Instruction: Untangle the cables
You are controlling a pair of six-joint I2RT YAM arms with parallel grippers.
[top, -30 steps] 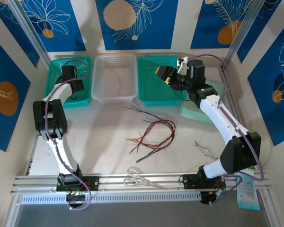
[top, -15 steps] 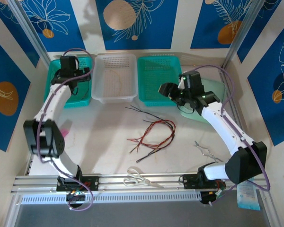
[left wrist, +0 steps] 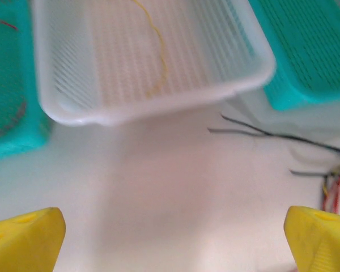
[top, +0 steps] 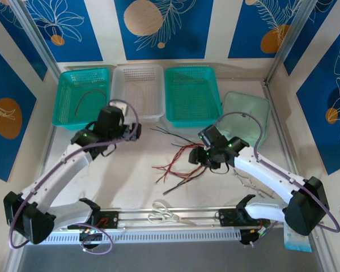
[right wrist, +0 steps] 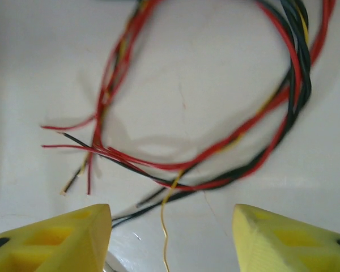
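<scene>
On the pale table [top: 130, 175] under blue-patterned walls, the right arm's yellow fingers [right wrist: 73, 235] stand apart and empty just above the tangle of thin red, black and yellowish cables [right wrist: 181, 182] lying mid-table. The left arm's yellow fingers [left wrist: 22, 238] gape wide, holding nothing, near the white mesh basket [left wrist: 158, 102]. I'd worry that closing here pinches several crossed strands together and drags the knot tighter.
</scene>
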